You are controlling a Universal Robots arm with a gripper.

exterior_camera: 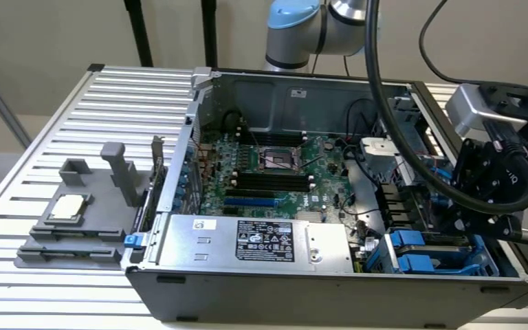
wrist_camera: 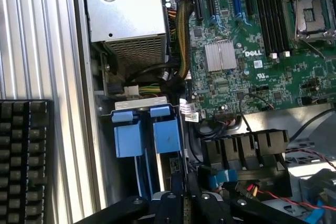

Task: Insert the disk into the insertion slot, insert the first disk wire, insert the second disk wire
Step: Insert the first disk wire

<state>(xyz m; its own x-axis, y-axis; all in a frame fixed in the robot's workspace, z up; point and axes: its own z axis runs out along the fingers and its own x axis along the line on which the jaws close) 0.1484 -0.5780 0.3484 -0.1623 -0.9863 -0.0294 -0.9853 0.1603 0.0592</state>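
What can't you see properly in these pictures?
1. What the gripper is touching: in the exterior view its own black body covers the tip, and in the wrist view the picture's edge cuts it off.
2. Part of the insertion slot: in the exterior view the gripper stands in front.
3. Words on the power-supply label: exterior view, too small to read.
4. The keyboard: wrist view, cut by the edge.

Bright blue insertion slot [wrist_camera: 167,137] — green motherboard [wrist_camera: 252,77] — silver power-supply box [exterior_camera: 200,240]

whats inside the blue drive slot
Two blue latches show side by side in the slot. The gripper covers one end, so whether the disk is in there cannot be told.
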